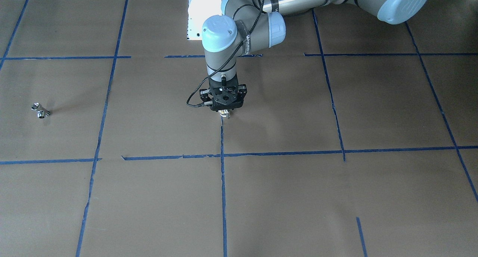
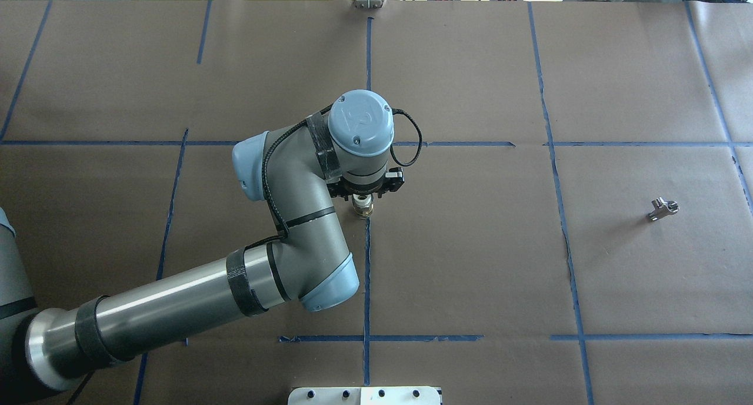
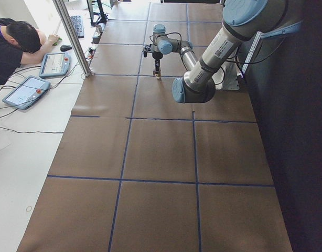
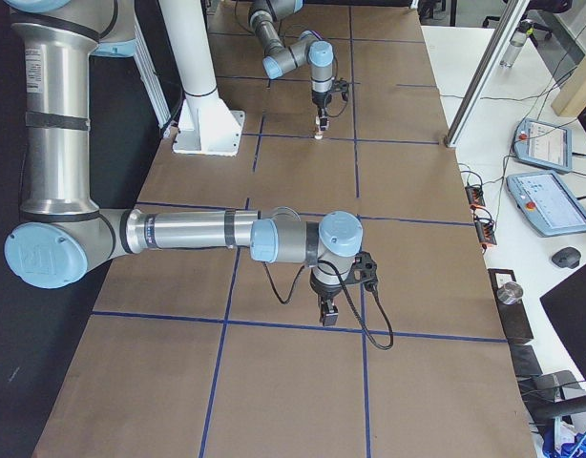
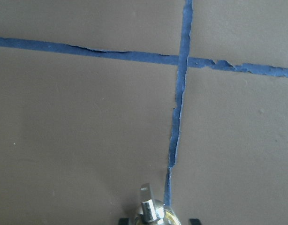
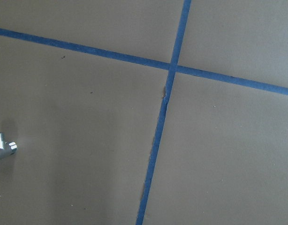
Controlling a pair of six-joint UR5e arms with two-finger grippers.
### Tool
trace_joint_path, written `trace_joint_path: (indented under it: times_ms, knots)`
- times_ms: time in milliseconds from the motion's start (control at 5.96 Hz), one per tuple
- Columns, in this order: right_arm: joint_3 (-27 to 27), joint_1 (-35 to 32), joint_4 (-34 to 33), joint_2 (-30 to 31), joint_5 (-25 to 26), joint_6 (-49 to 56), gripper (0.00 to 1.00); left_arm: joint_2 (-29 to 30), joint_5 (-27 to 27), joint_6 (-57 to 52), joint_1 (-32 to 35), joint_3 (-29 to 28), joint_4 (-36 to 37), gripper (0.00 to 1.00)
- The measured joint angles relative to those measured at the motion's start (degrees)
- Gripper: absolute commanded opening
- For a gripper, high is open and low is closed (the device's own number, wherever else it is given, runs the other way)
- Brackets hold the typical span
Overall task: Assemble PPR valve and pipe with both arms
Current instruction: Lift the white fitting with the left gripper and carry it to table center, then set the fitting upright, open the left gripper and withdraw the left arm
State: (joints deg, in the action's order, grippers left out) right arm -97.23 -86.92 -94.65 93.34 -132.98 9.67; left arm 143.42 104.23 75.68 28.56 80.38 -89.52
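Observation:
The PPR valve (image 1: 225, 113), white-ended with a brassy middle, stands between my left gripper's fingers at mid-table, by the end of a blue tape line. In the overhead view the gripper (image 2: 363, 198) points down and is opening around the valve (image 2: 363, 208). The left wrist view shows the valve's stub (image 5: 150, 212) between the fingertips. I cannot tell if it touches the table. The chrome T-shaped pipe (image 2: 663, 208) lies alone far to the robot's right (image 1: 41, 110) and at the right wrist view's left edge (image 6: 2, 151). My right gripper (image 4: 328, 313) shows only in the exterior right view, so I cannot tell its state.
Brown paper with a blue tape grid (image 2: 367, 275) covers the table. A white base plate (image 2: 365, 395) sits at the robot's edge. A metal post (image 3: 72, 37) stands at the far edge. An operator (image 3: 14, 42) sits there with teach pendants (image 3: 25, 90).

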Motion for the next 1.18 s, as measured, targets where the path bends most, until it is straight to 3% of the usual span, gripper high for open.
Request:
trace_joint_path:
  times_ms: [336,672,839,1175]
  knots:
    - [-0.01,0.00,0.02,0.00,0.00,0.00,1.00,-0.08,-0.36,-0.06,0.44,2.12,0.68,1.00]
    - [-0.04,0.06,0.07,-0.06,0.00,0.00,1.00,-0.98,0.77,-3.66,3.06,8.24,5.47,1.00]
    - [-0.04,0.12,0.08,-0.17,0.02,0.00,1.00,-3.43,3.78,-7.67,5.81,12.14,7.93,1.00]
    - [-0.03,0.17,0.08,-0.46,0.02,-0.03,1.00,-17.48,9.39,-25.29,14.16,22.69,8.65,1.00]
